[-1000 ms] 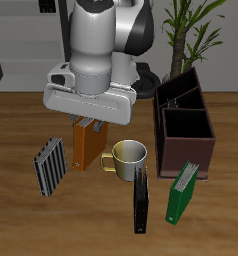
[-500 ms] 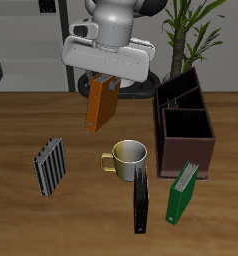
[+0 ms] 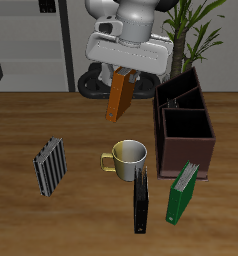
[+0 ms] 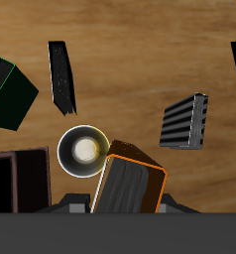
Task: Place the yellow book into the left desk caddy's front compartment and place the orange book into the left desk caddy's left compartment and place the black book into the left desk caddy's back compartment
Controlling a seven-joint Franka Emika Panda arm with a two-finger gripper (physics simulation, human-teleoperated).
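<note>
Above the wooden table (image 3: 31, 130), in the upper middle of the exterior frame, my gripper (image 3: 124, 72) holds the plain orange-brown hardcover book (image 3: 118, 96) closed between its fingers. This book hangs in the air, tilted, with its lower end leaning toward the frame's left. Just beside it, at the right of the frame, stands the dark brown desk caddy with inner dividers (image 3: 177, 91); the book does not touch it. The dark compartment in front is part of the same caddy. Below the book on the table are a pale metal mug (image 3: 126, 157), the long slim black book (image 3: 141, 200), a green book (image 3: 182, 191) and a grey-and-white striped book (image 3: 50, 165).
</note>
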